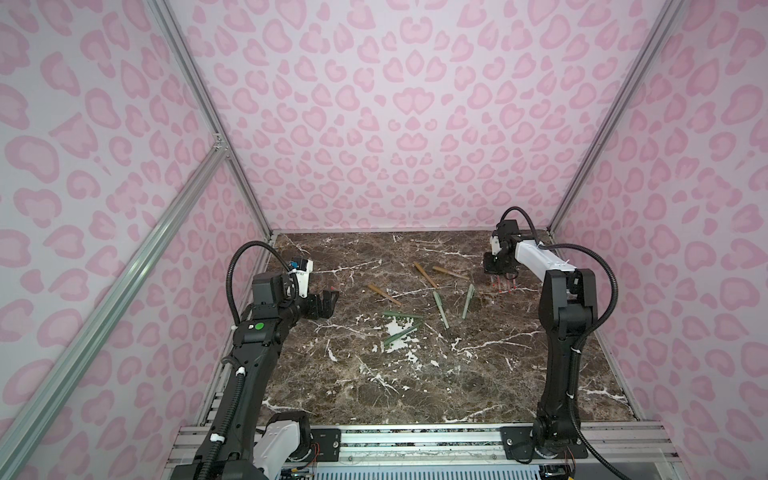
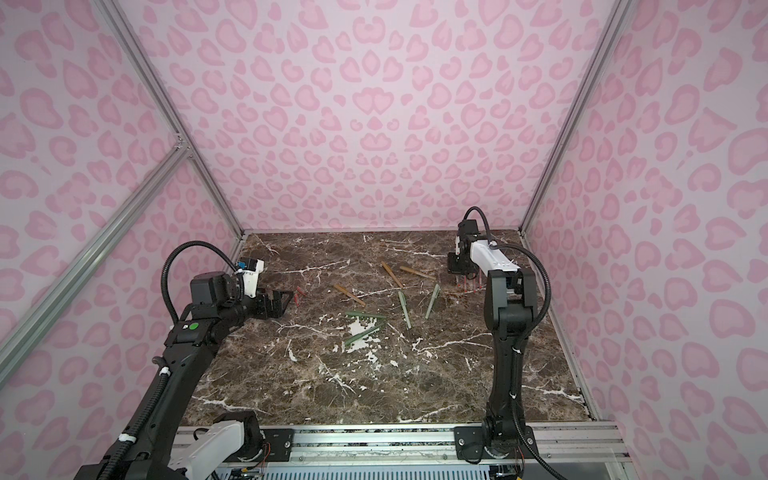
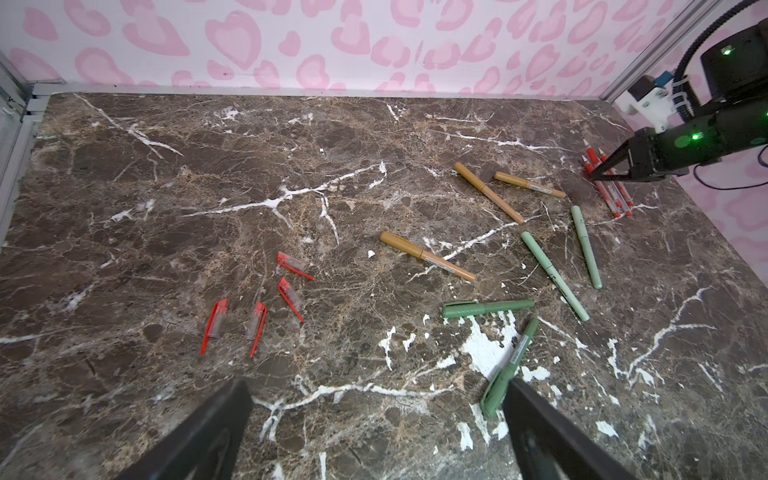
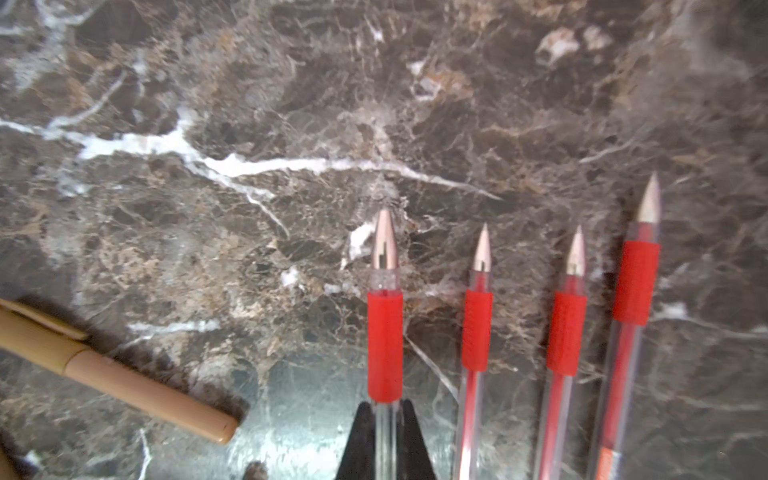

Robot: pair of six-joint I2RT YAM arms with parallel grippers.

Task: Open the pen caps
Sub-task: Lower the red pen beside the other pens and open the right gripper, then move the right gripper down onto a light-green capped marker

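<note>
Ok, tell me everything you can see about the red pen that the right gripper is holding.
The red pen is uncapped: a silver cone tip, a red rubber grip, then a clear barrel. The right gripper is shut on that barrel just behind the grip, its black fingers on either side. It lies parallel to three other uncapped red pens beside it, not touching them, near the far right of the marble table. Whether it rests on the marble I cannot tell.

I count four loose red caps (image 3: 216, 319) on the table (image 3: 166, 187). I count four red pens (image 4: 385, 345) with bare tips. I see three tan pens (image 3: 424, 255) and four green pens (image 3: 486, 308), all seven with caps on.
</note>
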